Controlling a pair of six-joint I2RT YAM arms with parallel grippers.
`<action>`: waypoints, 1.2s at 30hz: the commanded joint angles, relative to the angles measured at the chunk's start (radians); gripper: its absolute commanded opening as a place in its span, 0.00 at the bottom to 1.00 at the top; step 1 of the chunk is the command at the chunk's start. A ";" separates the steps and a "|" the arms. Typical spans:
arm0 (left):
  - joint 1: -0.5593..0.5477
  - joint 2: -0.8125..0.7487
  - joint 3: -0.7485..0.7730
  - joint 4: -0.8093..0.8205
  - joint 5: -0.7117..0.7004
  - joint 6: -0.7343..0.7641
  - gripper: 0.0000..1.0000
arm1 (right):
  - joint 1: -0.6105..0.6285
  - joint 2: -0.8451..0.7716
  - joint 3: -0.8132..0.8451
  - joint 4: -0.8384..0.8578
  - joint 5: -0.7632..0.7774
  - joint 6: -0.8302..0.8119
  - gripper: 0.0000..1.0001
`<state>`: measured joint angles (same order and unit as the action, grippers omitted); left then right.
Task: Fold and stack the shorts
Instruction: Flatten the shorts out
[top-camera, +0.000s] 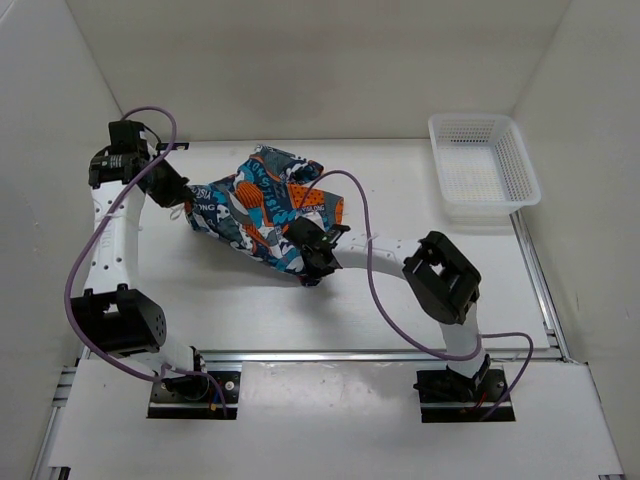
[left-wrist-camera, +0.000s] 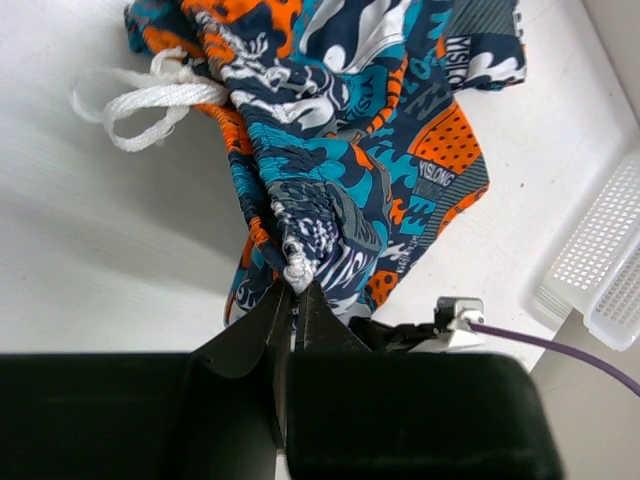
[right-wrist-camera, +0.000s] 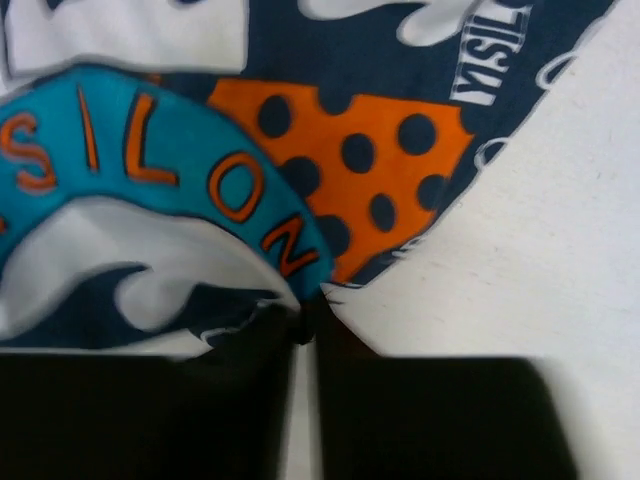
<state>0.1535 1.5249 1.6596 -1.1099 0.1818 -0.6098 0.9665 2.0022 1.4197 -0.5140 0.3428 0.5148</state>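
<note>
- Two tools frame one bunched pair of shorts (top-camera: 265, 205), which lies mid-tabletop (top-camera: 240, 310). Its long axis runs from my left tool (left-wrist-camera: 292, 290) slantwise towards my right tool (right-wrist-camera: 305, 322).
- My left tool is pressed together on the gathered waistband at the left end, just beside the white drawstring (left-wrist-camera: 150, 100).
- My right tool sits at the near right hem. Its tips look nearly pressed together on the cloth edge, though that close view is blurred, so I judge it a pinch rather than see one.
- Each arm has its own end, so the next pull would call for drawing apart along that axis.
- Cloth is thin, limp and creased, with an elastic, puckered waistband. The mesh basket (top-camera: 485, 165) is rigid white plastic, well apart at the far right.
</note>
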 joint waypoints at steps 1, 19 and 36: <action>0.004 -0.022 0.069 -0.005 0.018 0.012 0.10 | -0.038 0.013 0.062 0.043 0.016 -0.024 0.02; -0.063 0.072 0.412 0.085 0.203 -0.025 0.10 | -0.430 -0.403 0.470 -0.097 0.180 -0.435 0.00; -0.267 -0.132 -0.454 0.187 -0.001 -0.013 0.64 | -0.359 -0.859 -0.461 -0.218 0.142 0.070 0.43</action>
<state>-0.1162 1.4178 1.1175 -0.9440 0.2157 -0.6388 0.6106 1.1900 0.8867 -0.7330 0.5407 0.5179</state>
